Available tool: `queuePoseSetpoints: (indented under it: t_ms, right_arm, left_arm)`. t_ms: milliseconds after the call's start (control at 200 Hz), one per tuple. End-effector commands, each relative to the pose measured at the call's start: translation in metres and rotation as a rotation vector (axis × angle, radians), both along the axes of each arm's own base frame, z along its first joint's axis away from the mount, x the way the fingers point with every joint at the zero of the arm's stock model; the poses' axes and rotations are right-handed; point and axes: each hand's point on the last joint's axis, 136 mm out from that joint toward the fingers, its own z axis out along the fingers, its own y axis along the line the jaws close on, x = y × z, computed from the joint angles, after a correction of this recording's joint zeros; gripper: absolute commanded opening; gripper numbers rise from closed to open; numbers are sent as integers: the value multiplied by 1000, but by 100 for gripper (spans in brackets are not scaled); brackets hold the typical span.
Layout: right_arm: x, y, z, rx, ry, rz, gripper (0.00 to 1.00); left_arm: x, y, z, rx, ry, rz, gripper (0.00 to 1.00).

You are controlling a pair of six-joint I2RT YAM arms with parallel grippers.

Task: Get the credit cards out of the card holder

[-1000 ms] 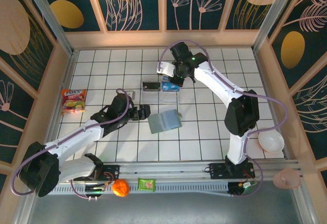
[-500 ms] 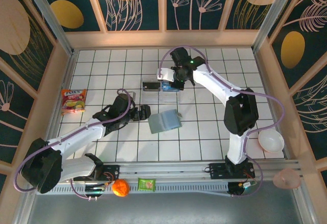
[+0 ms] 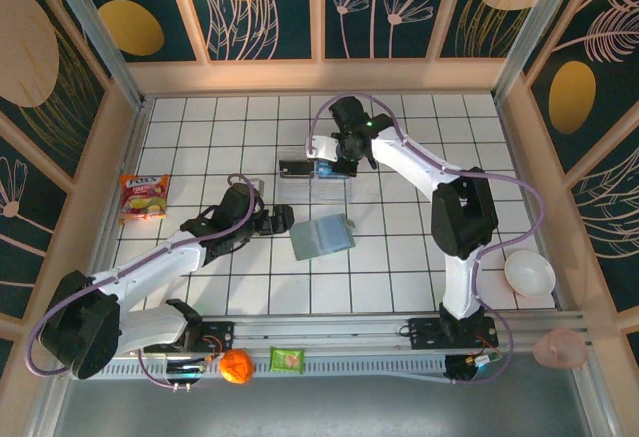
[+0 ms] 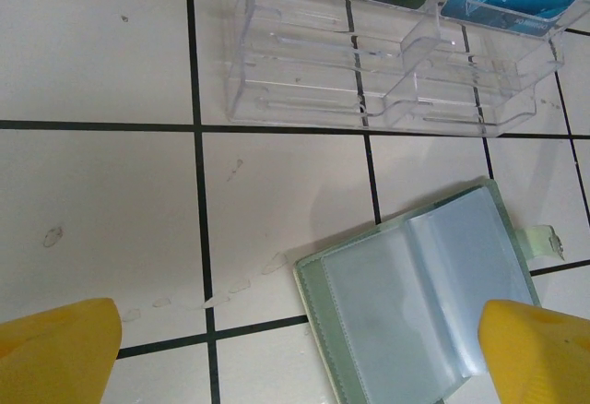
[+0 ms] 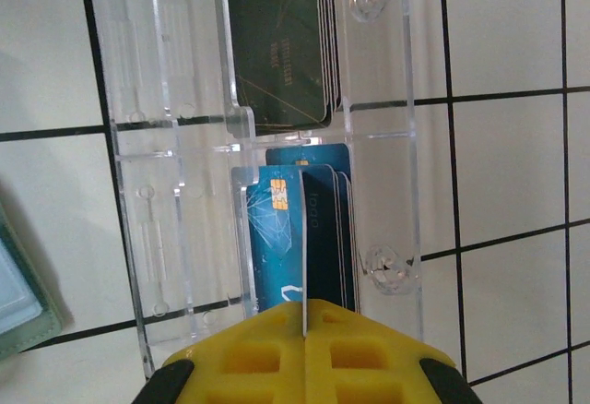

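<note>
Since the card [image 5: 302,266] is pinched edge-on in the tightly shut right gripper [image 5: 304,326], right over the blue stack [image 5: 277,229] in the clear tray [image 5: 129,146], my worry is it gets dropped tilted and snags the divider or flops into the black stack [image 5: 277,53] next door. The card holder [image 4: 419,307] lies open and flat on the table just beside the tray. The left gripper [image 4: 295,349] hangs just to the left of it, spread wide with nothing in it, so a low pass could shove it around.
</note>
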Motion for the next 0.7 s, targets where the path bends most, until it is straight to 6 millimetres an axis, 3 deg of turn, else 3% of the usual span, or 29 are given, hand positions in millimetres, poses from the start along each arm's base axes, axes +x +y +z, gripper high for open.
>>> queuePoseSetpoints:
  t_ms: [0,295,470,586,691]
  right_arm:
    - [6,-7,-6,-26,-32,-5,1]
    - [3,-6,-12,-29,-34,3,4]
    - [6,-5,-15,-27,-63,-17,22]
    - [13,-1,-8,0,-94,-36,26]
    - [18,7,12,73,-119,-50,29]
  left_arm:
    - [1,4,3,3,-1,23,99]
    - [1,5,-1,5,7,28,99]
    - [1,4,-1,-1,2,25,99]
    - [1,3,-2,-4,5,25,99]
    - [1,2,-1,-13,3,23,99]
